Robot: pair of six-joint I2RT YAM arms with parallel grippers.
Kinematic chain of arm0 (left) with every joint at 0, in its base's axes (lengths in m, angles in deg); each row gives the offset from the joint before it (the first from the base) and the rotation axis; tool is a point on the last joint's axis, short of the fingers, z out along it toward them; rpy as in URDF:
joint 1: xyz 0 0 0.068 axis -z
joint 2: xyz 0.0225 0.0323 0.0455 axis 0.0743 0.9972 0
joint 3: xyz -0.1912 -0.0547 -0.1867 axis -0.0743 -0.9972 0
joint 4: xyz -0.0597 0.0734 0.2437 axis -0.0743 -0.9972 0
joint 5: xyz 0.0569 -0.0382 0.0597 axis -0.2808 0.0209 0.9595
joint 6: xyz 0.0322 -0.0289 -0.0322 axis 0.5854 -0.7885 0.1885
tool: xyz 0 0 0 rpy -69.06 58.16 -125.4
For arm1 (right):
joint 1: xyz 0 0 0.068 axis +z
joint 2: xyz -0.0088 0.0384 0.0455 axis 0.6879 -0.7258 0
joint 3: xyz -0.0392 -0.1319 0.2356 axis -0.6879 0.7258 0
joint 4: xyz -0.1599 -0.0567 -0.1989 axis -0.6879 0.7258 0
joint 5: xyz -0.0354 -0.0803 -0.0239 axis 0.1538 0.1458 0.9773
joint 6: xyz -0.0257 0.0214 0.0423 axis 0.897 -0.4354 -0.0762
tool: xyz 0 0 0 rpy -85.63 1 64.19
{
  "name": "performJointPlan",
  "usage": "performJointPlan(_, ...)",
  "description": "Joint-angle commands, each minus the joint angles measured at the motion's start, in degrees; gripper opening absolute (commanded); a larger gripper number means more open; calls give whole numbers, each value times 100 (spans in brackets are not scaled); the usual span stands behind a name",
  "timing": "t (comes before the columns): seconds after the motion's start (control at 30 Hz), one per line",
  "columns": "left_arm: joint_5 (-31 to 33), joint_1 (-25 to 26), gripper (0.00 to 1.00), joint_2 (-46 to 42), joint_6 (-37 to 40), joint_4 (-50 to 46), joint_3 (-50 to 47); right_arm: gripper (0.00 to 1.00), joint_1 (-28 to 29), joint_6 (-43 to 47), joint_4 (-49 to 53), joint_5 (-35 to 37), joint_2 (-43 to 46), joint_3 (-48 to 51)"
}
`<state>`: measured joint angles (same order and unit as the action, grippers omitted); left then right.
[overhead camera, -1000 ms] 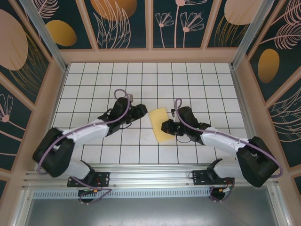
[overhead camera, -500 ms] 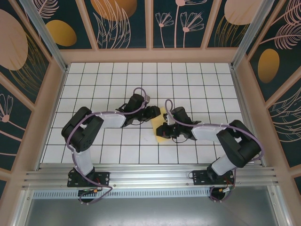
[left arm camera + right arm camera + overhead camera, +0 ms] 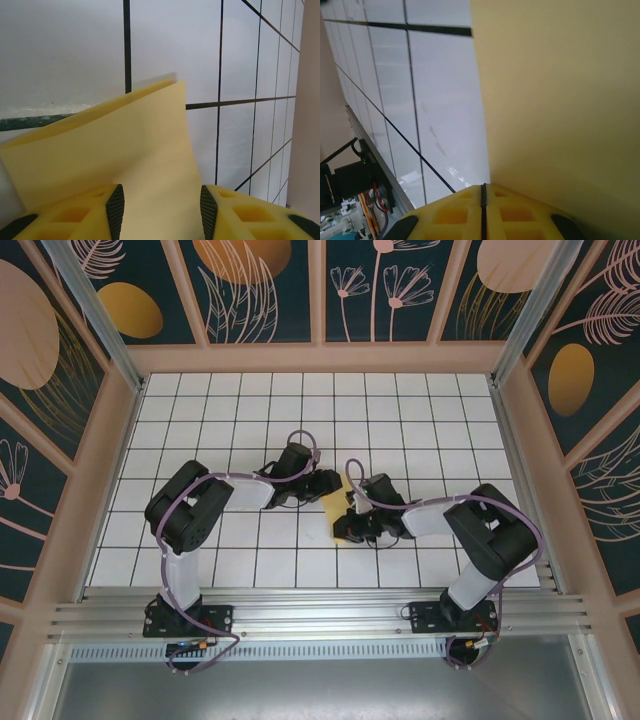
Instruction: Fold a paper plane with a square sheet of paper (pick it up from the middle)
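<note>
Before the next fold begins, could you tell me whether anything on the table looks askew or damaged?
The folded pale-yellow paper sheet lies crooked to the grid of the white tiled table, and in the left wrist view its two layers sit slightly offset along one edge. No tear shows.

Two white-and-black arms [image 3: 245, 490], looping lilac cables [image 3: 303, 437], pocketed yellow tool fingers [image 3: 250, 215], black pads [image 3: 116, 210]

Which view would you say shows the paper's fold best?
Left wrist: the paper shows its doubled edge and a corner. The top view catches just a sliver; the right wrist sees one plain face.
</note>
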<state>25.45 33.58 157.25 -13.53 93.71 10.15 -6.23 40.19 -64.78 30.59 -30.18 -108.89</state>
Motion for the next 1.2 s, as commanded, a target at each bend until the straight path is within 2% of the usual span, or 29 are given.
performJointPlan(0.0, 318, -13, 48, 181, 103, -263, -27, 10, 71, -18, -68, -108, 258, 288)
performJointPlan(0.3, 243, -11, 47, 262, 92, -117, -178, 13, 232, -161, 49, -10, 610, 561)
performJointPlan(0.43, 68, -2, 47, 247, 101, 44, -198, 13, 178, -66, 558, 515, 1247, 363)
performJointPlan(0.53, -8, -6, 49, 189, 226, -9, -136, 17, -69, 14, 935, 1053, 1807, 289)
performJointPlan(0.67, -119, 0, 53, 76, 363, -56, -94, 21, -686, 110, 1056, 1173, 2215, 354)
performJointPlan(0.77, -102, -2, 55, -85, 451, -153, 86, 26, -1114, 349, 1009, 645, 2257, 342)
performJointPlan(0.87, 60, -7, 56, -129, 600, -460, 287, 31, -1144, 641, 1293, 285, 2256, 284)
performJointPlan(0.97, 99, 0, 57, -89, 603, -551, 396, 33, -1149, 747, 1688, 285, 2581, 468)
performJointPlan(1.07, 17, -6, 58, -165, 538, -416, 371, 40, -1181, 782, 1881, 382, 3090, 792)
performJointPlan(1.17, -16, -12, 60, -394, 492, -345, 335, 45, -1492, 816, 2101, 590, 3402, 849)
